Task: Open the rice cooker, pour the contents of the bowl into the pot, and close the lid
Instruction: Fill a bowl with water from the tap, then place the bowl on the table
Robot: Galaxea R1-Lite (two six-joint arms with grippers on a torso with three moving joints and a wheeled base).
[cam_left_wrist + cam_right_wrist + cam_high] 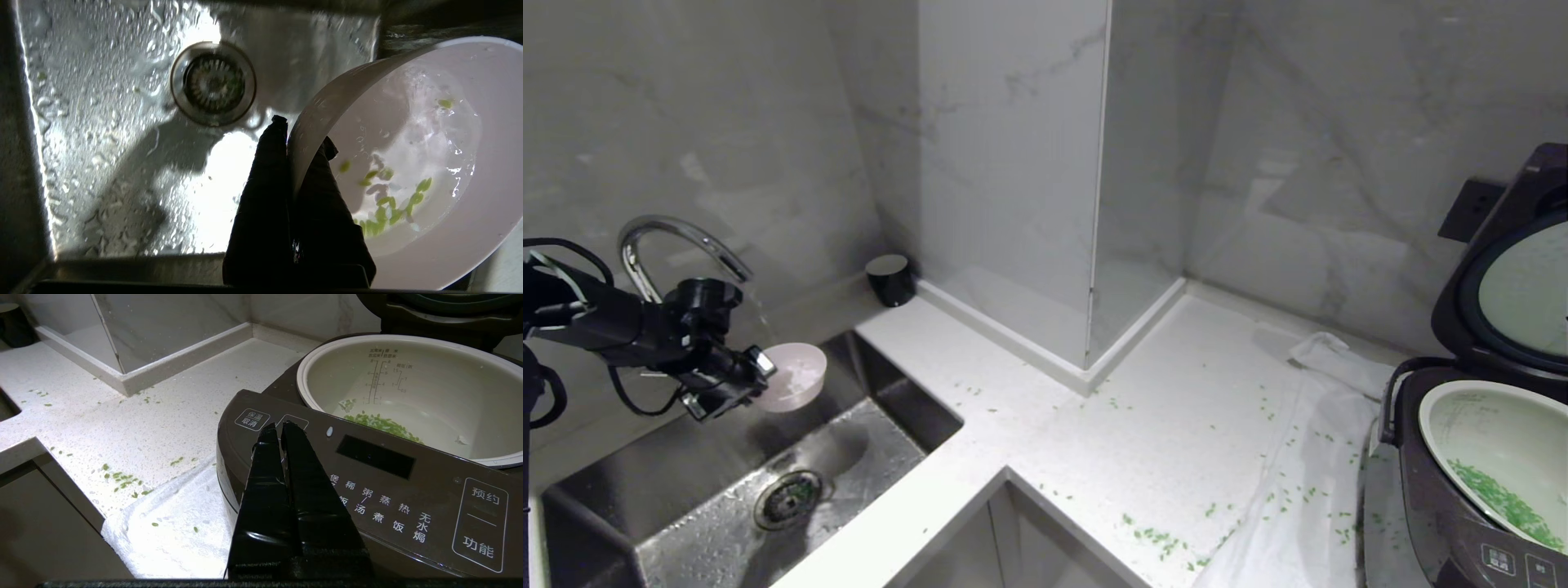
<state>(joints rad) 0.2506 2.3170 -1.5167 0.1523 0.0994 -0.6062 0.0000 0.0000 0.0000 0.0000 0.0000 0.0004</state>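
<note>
My left gripper (760,371) is shut on the rim of the pale pink bowl (796,374), one finger inside and one outside, and holds it over the sink under the faucet. In the left wrist view the bowl (429,143) holds water and a few green bits (388,208), pinched by the left gripper (304,134). At the right edge stands the rice cooker (1437,506) with its lid (1503,294) raised. Its pot (1494,441) has green bits (1503,502) at the bottom. My right gripper (278,426) hangs shut over the cooker's front panel (388,490), near the pot (429,388).
The wet steel sink (686,506) with its drain (788,498) and curved faucet (666,237) fills the left. A white cloth (1307,457) lies by the cooker. Green bits (1156,537) are scattered on the white counter. A black cup (889,279) stands at the wall.
</note>
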